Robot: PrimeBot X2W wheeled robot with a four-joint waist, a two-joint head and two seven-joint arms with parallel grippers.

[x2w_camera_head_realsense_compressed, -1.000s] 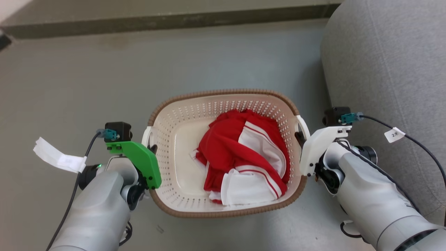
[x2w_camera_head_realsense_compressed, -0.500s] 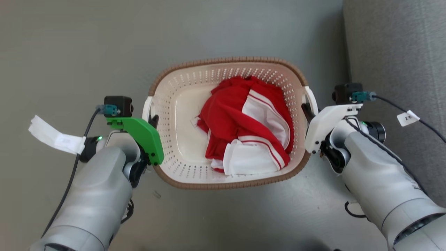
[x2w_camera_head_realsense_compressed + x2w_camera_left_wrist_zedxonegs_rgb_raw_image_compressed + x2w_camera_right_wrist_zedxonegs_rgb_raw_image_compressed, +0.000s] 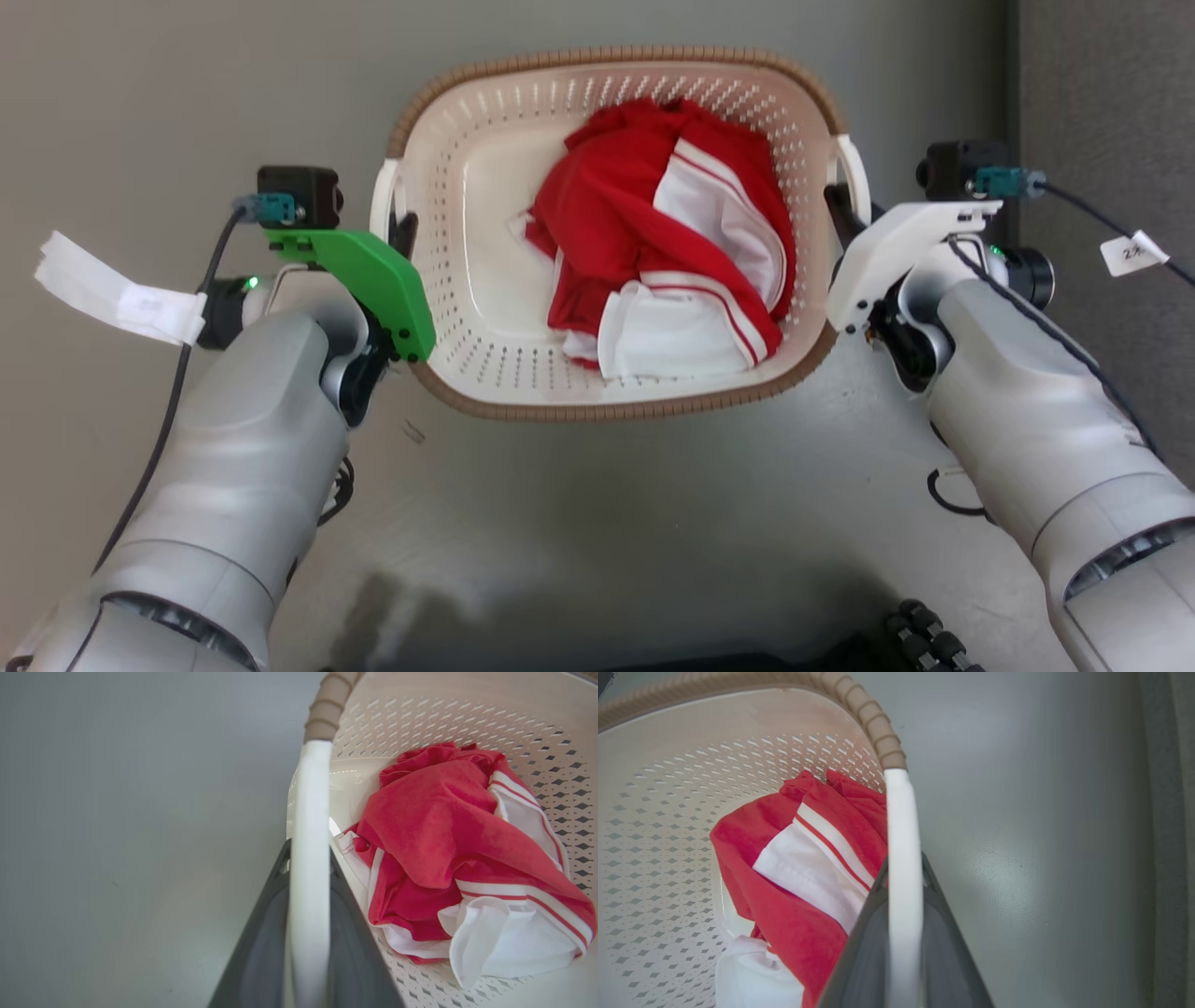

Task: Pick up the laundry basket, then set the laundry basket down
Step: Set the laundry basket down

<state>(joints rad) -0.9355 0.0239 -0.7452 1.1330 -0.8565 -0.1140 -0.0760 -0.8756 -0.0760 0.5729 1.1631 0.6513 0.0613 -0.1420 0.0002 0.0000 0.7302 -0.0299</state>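
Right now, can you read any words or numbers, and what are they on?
"2", then a mark too blurred to read: small white tag on the right arm's cable.
Faint print, too blurred to read: white paper tag on the left arm's cable.
No text on the laundry basket.

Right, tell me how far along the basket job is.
Done: left gripper and right gripper each have jaws shut on a white side handle of the laundry basket. In hand: the lowering; I cannot tell whether it is off the floor. Left: set it down, open both jaws.
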